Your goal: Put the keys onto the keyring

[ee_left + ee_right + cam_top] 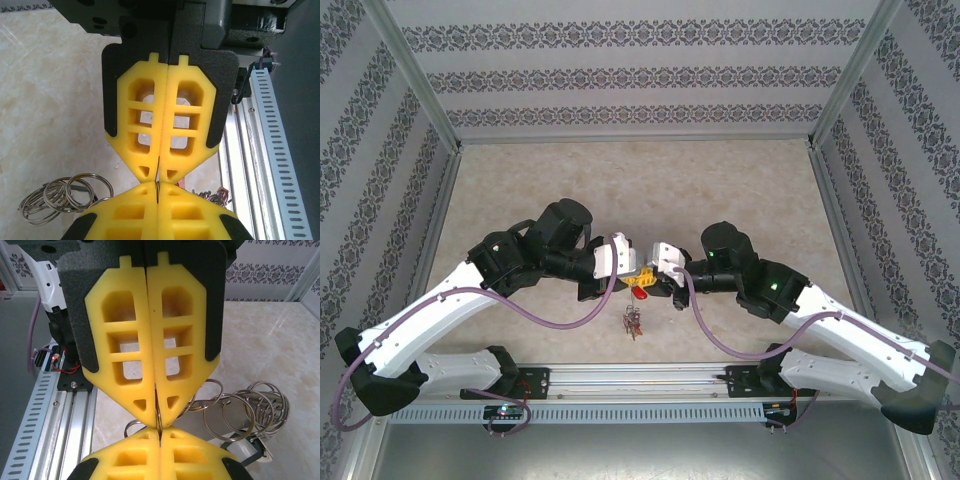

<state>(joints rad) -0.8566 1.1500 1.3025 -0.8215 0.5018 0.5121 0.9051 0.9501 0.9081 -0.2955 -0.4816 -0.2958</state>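
My two grippers meet tip to tip above the near middle of the table. A thin grey wire of the keyring [158,412] runs edge-on through both pairs of yellow fingers. My left gripper [157,186] is shut on it, and so is my right gripper [160,432]. From above, the left gripper [632,270] and right gripper [656,274] touch noses. A red-tagged key [640,294] hangs just under them, with a bunch of keys [633,322] dangling lower. Several silver split rings [250,410] cluster beside the fingers, also seen as rings [65,197] in the left wrist view.
An aluminium rail [640,378] with a slotted cable duct [280,165] runs along the near edge, well below the hanging keys. Patterned walls [640,70] enclose the beige table [640,180] at the back and sides.
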